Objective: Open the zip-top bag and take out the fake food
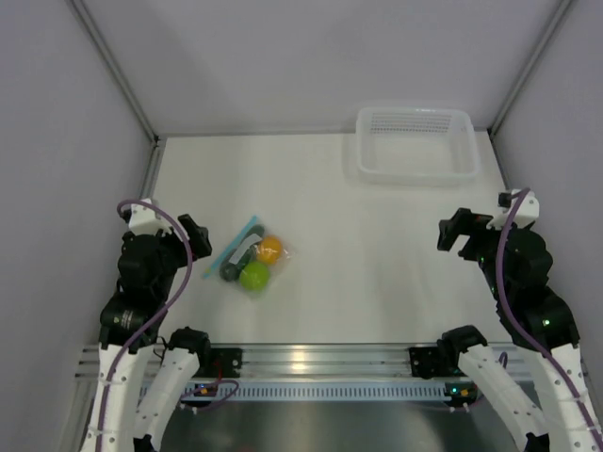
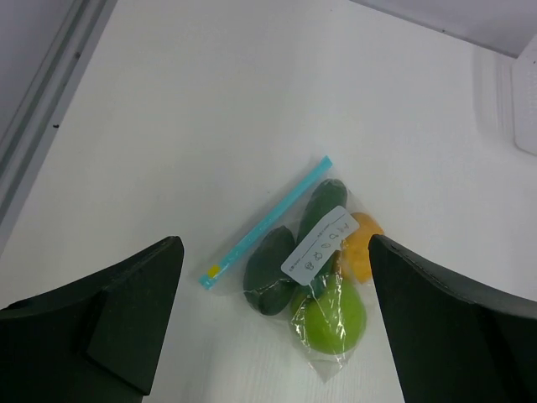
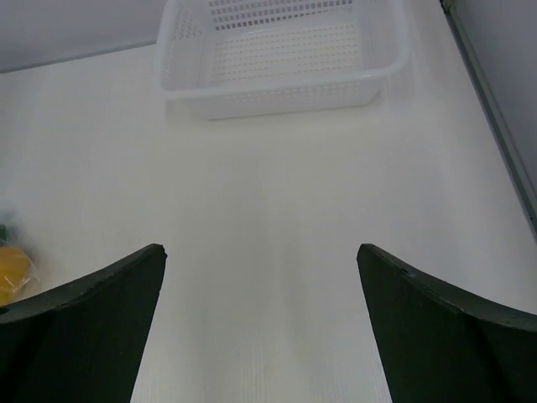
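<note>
Where white label (image 2: 315, 254) covers zip-top bag (image 2: 294, 285), cucumber (image 2: 323, 200) half hidden

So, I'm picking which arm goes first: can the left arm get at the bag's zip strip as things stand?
Probably yes. The left gripper is open beside the bag, whose zip strip runs along the side facing it. Nothing shows between them or on the strip.

White mesh basket (image 1: 415, 173) at far right corner of white table (image 1: 377, 273); grey walls (image 1: 283, 56) around.
</note>
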`<state>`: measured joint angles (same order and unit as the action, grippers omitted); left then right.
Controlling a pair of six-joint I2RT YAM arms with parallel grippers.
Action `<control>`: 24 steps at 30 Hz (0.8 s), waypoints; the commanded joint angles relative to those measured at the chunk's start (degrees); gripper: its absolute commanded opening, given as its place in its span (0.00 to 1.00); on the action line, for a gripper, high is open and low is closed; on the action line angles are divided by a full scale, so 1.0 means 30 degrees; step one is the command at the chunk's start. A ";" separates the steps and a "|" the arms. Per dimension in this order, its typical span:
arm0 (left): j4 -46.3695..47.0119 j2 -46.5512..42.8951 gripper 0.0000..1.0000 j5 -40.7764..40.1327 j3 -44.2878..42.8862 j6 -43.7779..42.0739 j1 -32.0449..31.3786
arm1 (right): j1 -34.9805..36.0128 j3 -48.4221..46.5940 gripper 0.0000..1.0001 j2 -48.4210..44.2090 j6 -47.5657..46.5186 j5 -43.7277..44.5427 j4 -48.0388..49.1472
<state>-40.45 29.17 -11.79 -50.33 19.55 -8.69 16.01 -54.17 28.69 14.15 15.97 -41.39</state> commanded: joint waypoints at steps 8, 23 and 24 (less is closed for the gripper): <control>0.0386 0.0881 0.98 0.1378 -0.0481 0.1509 -0.0063 | 0.0083 -0.0224 0.99 0.0428 0.0175 -0.2998 0.0843; 0.1938 1.0135 0.96 0.6421 0.0810 0.2477 -0.0704 | 0.0054 0.1885 0.99 0.0984 0.0673 -1.0652 0.3511; 0.2026 1.0576 0.95 0.6363 0.0692 0.2477 -0.0939 | 0.0054 0.2089 0.99 0.1042 0.0760 -1.0886 0.3686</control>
<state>-38.13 58.17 4.86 -48.01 27.03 -9.65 16.01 -48.69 31.14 15.27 -12.05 -35.11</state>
